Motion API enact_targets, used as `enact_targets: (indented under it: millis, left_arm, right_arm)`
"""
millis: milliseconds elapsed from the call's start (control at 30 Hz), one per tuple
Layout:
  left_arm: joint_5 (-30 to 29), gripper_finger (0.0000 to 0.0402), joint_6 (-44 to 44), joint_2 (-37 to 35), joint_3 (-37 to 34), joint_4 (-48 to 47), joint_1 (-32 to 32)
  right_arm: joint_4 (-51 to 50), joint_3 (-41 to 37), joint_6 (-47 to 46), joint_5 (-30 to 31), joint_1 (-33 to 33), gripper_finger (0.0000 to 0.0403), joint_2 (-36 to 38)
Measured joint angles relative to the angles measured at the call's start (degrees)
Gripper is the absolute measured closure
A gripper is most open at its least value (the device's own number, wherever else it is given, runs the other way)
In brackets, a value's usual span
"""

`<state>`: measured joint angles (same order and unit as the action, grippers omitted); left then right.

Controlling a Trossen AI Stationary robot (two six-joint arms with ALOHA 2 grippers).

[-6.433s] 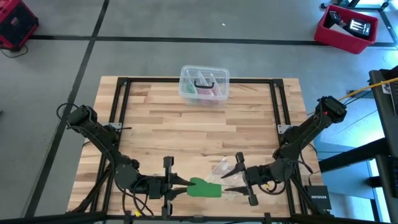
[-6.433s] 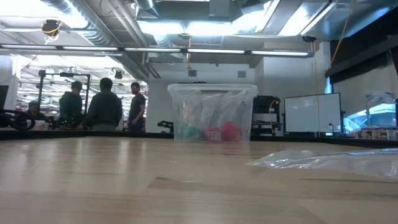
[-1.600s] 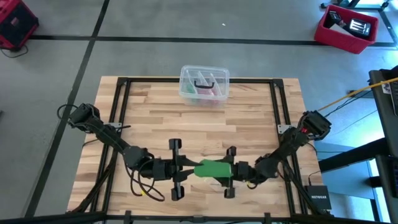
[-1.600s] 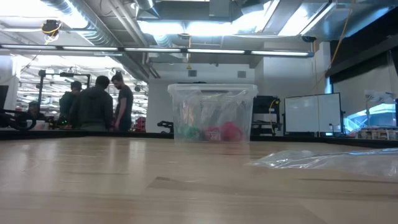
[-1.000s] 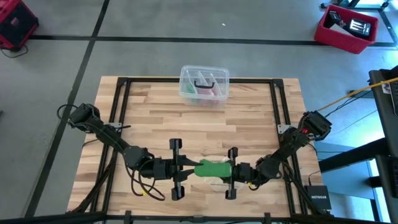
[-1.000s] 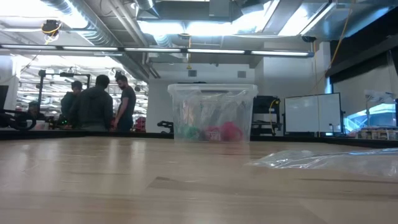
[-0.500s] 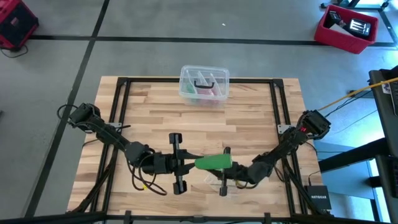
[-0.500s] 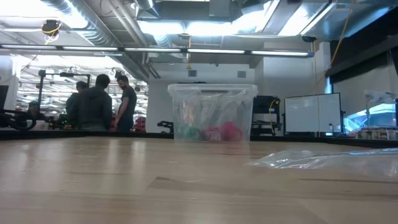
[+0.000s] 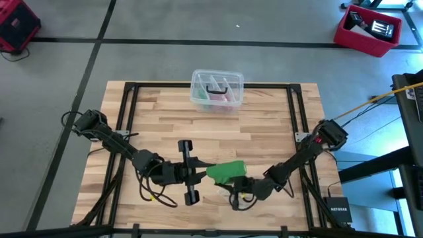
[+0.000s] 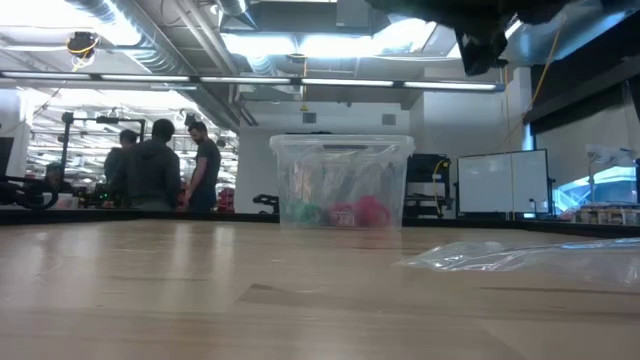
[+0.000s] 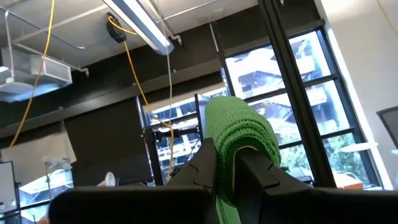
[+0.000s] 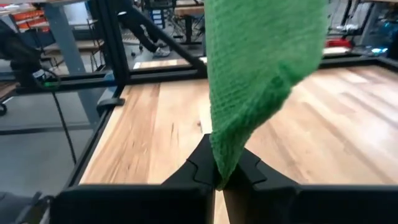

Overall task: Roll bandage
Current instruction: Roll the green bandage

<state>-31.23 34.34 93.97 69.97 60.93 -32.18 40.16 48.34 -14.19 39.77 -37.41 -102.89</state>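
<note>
r arm swung in; wood table (image 9: pixel 264 119), ppl (image 10: pixel 160 165) in bg.

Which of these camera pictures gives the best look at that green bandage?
The right wrist view: the bandage fills it, its weave plain, pinched in the right gripper. The left wrist view shows a folded end in the left gripper. The high view shows a small green patch between both arms. The low view misses it.
</note>
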Motion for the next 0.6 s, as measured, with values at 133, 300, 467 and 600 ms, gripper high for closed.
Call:
enact_targets:
  millis: [133,300,467,600]
  left_arm:
    - [0.01,0.0380,0.23,0.00,0.00,0.09,0.00]
    - [0.09,0.0380,0.27,0.00,0.00,-0.05,0.00]
    - [0.60,0.0380,-0.12,-0.17,0.15,-1.05,0.00]
    - [0.53,0.0380,-0.34,-0.22,0.20,-1.61,-0.09]
  right_arm:
    - [-0.37,0.00,-1.34,-2.25,0.07,0.0382,-1.13]
    - [-3.65,0.00,-4.84,-4.09,0.39,0.0381,-1.20]
    - [-4.27,-0.13,-4.95,-4.91,0.44,0.0365,-1.44]
    - [-3.96,-0.16,-5.08,-4.84,0.37,0.0328,-1.40]
